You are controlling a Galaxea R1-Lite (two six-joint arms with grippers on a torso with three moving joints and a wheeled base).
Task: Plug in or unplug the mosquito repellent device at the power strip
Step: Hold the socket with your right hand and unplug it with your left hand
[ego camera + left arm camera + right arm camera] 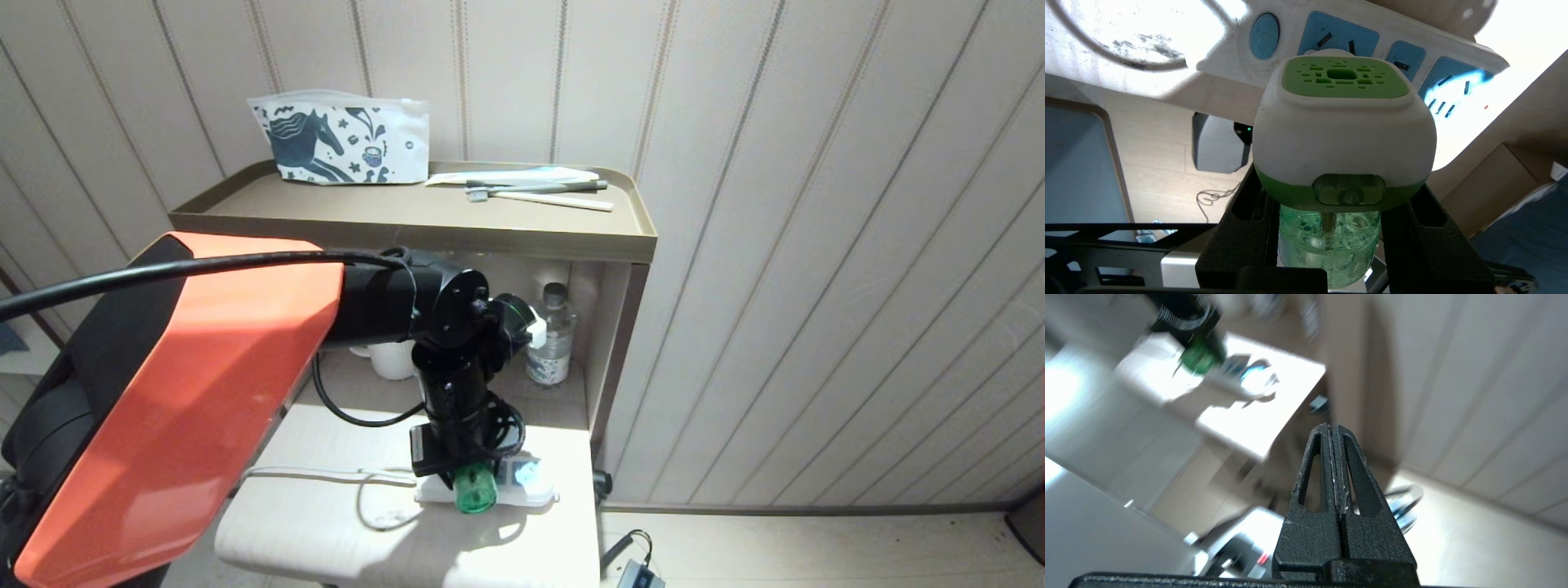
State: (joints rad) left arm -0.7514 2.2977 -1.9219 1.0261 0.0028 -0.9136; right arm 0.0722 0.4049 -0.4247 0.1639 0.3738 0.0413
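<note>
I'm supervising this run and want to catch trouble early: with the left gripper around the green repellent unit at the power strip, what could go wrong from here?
1. The left gripper clamps only the clear bottle of the mosquito repellent device; the head could tilt or the bottle slip.
2. The power strip lies loose near the edge of the small table, so pushing or pulling may drag it.
3. The strip's white cord loops beside the arm and might snag.

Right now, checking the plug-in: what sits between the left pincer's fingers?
The mosquito repellent device: the left pincer clamps its clear green bottle, its head against the power strip. The left wrist view shows it best.
</note>
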